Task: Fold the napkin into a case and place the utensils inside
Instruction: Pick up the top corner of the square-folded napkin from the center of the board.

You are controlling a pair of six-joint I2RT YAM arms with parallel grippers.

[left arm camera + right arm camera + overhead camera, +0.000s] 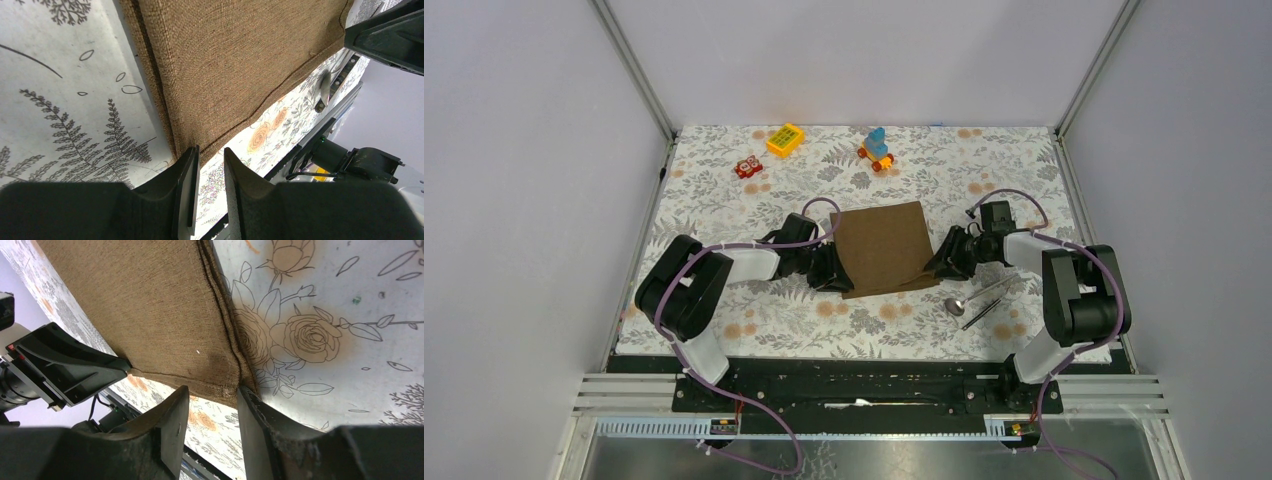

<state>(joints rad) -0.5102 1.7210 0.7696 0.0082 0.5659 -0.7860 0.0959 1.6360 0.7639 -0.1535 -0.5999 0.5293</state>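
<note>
Left gripper (210, 150), jaws narrow, right gripper (212, 390), jaws wider, sit at near corners of napkin (882, 245), neither clamping, likely poised for next fold; spoon (955, 305), stick (980, 314) wait right of napkin.

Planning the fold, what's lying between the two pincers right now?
The brown napkin, spanning from left pincer to right pincer; the top view shows it.

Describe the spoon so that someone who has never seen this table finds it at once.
On the floral tablecloth, find the brown napkin in the middle, then look just off its near right corner. The spoon lies flat there: silver with a round bowl, unlike the thin dark stick beside it.
</note>
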